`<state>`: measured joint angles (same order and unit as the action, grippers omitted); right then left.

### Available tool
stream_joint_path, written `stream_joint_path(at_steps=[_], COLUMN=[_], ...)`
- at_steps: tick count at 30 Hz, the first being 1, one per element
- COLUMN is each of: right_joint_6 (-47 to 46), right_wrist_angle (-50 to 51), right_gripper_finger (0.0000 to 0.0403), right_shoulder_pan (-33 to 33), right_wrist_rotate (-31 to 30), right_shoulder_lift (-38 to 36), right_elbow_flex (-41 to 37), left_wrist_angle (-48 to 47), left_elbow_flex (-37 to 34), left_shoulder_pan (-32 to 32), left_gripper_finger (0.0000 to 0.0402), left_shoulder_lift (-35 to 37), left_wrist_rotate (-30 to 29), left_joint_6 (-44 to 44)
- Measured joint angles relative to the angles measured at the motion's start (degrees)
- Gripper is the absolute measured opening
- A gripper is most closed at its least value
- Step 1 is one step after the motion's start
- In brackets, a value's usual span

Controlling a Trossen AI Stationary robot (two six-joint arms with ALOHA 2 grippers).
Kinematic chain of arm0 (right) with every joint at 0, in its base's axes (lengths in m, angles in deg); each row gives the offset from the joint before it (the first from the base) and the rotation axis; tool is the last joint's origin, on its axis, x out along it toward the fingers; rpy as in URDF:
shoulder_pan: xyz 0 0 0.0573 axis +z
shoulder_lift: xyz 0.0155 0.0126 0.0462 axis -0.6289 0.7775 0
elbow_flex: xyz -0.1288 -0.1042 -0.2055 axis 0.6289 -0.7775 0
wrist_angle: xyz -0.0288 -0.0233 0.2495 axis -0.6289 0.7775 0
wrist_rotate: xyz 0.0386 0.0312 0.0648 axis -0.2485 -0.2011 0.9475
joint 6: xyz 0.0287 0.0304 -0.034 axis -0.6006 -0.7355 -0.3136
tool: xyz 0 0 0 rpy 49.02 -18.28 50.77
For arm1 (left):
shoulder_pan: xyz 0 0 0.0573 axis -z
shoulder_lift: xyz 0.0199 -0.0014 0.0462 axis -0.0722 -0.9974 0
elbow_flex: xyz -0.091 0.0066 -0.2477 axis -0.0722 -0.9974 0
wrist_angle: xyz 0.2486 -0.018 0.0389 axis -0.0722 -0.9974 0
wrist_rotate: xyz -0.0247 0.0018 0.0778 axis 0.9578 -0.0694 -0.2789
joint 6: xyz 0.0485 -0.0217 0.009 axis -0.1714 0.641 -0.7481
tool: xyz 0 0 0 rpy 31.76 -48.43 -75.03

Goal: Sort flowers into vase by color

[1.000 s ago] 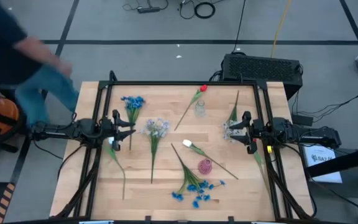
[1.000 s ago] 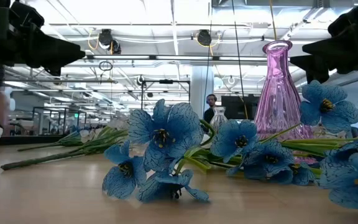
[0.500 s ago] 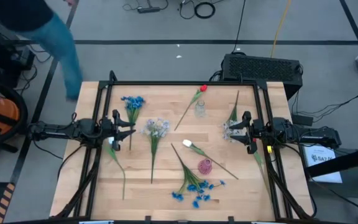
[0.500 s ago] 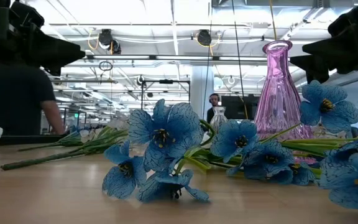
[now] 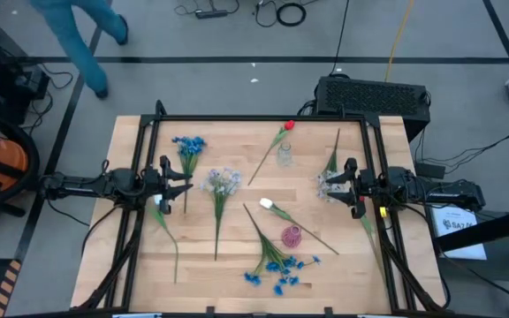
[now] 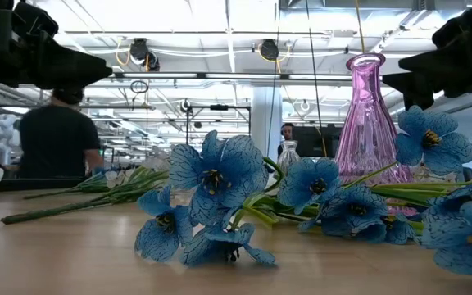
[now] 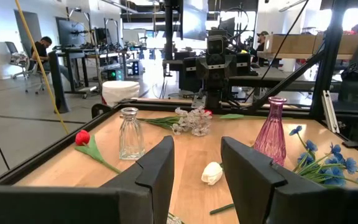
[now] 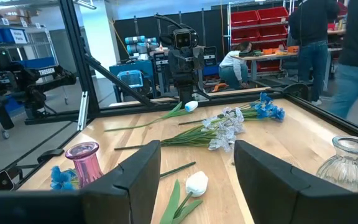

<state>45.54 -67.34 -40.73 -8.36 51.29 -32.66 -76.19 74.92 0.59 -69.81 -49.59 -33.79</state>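
Only the person [image 5: 76,34] in blue trousers has moved: a second ago they stood close by the table's left edge, and now they are walking off across the floor beyond its far left corner, while both arms and every flower lie exactly as before. On the wooden table [image 5: 237,265] eight flowers can be counted from above: two bright blue clusters, one [image 5: 188,145] near the far left corner and one [image 5: 281,268] at the near edge; two pale lavender-white clusters, one [image 5: 223,182] left of centre and one [image 5: 328,184] just in front of the right gripper; two red tulips, one at the far edge and one just below the right gripper; and two white tulips, one [image 5: 267,205] in the middle and one [image 5: 157,201] lying just below the left gripper. Two vases stand upright and hold nothing: a clear glass vase [image 5: 284,155] beside the far red tulip's stem, and a pink glass vase [image 5: 291,236] near the lower blue cluster. The left gripper [image 5: 184,184] hovers at the table's left side, its fingers [image 7: 157,168] parted with nothing between them. The right gripper [image 5: 330,184] hovers at the right side facing it, fingers [image 8: 143,167] partly open and likewise empty.
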Motion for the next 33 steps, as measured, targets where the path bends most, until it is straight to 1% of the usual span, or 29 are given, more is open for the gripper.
stream_joint_path(at_steps=[10, 16, 19, 23, 25, 30, 33], right_joint_6=[-11.1, -10.5, -9.4, -11.8, -13.4, -16.6, -18.7], right_wrist_angle=[-0.3, -0.4, -1.0, -1.6, -1.6, -1.6, -1.9], right_gripper_finger=[0.0196, 0.0196, 0.0196, 0.0196, 0.0196, 0.0196, 0.0196], right_shoulder_pan=[0.0, 0.0, 0.0, 0.0, 0.0, 0.0, 0.0], right_wrist_rotate=[0.0, -5.6, -9.9, -14.2, -15.1, -15.0, -17.4], right_shoulder_lift=[0.0, 0.0, 0.0, 0.0, 0.0, 0.0, 0.3], right_elbow_flex=[0.0, 0.0, 0.0, 0.0, 0.0, 0.0, 0.0], left_wrist_angle=[0.0, 0.0, 0.0, 0.0, 0.0, 0.0, 0.0], left_elbow_flex=[0.0, 0.0, 0.0, 0.0, 0.0, 0.0, 0.0], left_shoulder_pan=[0.0, 0.0, 0.0, 0.0, 0.0, 0.0, 0.0], left_gripper_finger=[0.0138, 0.0138, 0.0138, 0.0138, 0.0138, 0.0138, 0.0138], left_shoulder_lift=[0.0, 0.0, 0.0, 0.0, 0.0, 0.0, 0.0], left_wrist_rotate=[0.0, 0.0, 0.0, 0.0, 0.0, 0.0, 0.0], left_joint_6=[0.0, 0.0, 0.0, 0.0, 0.0, 0.0, 0.0])
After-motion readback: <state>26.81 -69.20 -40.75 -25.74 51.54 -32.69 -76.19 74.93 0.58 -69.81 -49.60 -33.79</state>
